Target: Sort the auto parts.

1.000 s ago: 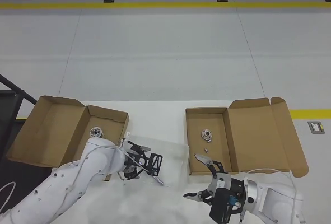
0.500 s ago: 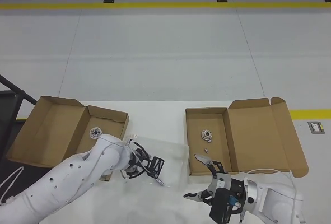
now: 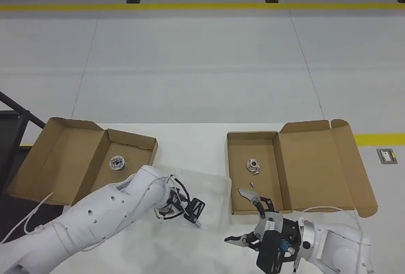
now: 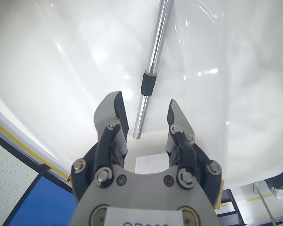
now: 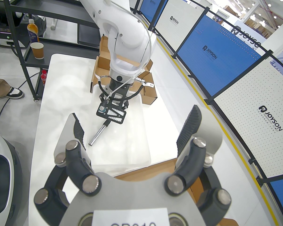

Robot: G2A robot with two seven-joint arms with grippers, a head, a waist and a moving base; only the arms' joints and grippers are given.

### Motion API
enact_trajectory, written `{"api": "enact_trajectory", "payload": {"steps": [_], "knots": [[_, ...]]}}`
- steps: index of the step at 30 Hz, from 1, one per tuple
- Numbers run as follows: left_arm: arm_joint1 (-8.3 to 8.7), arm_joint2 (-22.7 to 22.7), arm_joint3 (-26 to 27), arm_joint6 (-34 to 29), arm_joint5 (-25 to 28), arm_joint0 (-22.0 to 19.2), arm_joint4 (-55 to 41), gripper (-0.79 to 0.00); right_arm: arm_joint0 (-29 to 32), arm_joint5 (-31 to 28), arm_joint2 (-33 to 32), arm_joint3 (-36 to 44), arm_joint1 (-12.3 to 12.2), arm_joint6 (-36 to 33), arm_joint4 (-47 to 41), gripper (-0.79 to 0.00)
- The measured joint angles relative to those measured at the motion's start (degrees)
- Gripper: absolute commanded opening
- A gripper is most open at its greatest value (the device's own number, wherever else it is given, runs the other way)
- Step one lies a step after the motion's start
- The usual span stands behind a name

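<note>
Steel rod (image 3: 197,222) in a clear tray (image 3: 216,186), both grippers spread apart.
Top view: white table (image 3: 192,145) on pale grey floor (image 3: 188,68) lined in yellow; brown cardboard boxes (image 3: 58,161) at left and right; left gripper (image 3: 194,211) low-centre over the tray, rod slanting toward lower right; right gripper (image 3: 238,218) near the bottom edge, wide open. Left wrist view: smooth chrome rod (image 4: 153,66) with a black band, long axis running away from the camera, near end between the open ribbed fingers (image 4: 119,109). Right wrist view: blue and white pegboard panels (image 5: 226,48) behind the table.
</note>
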State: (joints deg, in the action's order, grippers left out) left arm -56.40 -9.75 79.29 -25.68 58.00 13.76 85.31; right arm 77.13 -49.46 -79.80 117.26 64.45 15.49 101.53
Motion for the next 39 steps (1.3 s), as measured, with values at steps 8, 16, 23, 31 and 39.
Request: {"api": "enact_trajectory", "payload": {"steps": [8, 16, 23, 31, 39], "knots": [[-4.44, 0.0, -6.3, 1.2, 0.0, 1.5, 4.5, -0.419, 0.0, 0.0, 0.0, 0.0, 0.0, 0.0, 0.0, 0.0], [-7.44, 0.0, -10.6, 4.8, 0.0, 2.6, 9.9, -0.446, 0.0, 0.0, 0.0, 0.0, 0.0, 0.0, 0.0, 0.0], [-9.2, 0.0, -13.8, 9.1, 0.0, 3.0, 14.9, -0.545, 0.0, 0.0, 0.0, 0.0, 0.0, 0.0, 0.0, 0.0], [-10.43, 0.0, -16.8, 13.7, 0.0, 2.8, 19.1, -0.785, 0.0, 0.0, 0.0, 0.0, 0.0, 0.0, 0.0, 0.0], [-10.76, 0.0, -18.1, 17.8, 0.0, 1.8, 21.7, -0.785, 0.0, 0.0, 0.0, 0.0, 0.0, 0.0, 0.0, 0.0]]}}
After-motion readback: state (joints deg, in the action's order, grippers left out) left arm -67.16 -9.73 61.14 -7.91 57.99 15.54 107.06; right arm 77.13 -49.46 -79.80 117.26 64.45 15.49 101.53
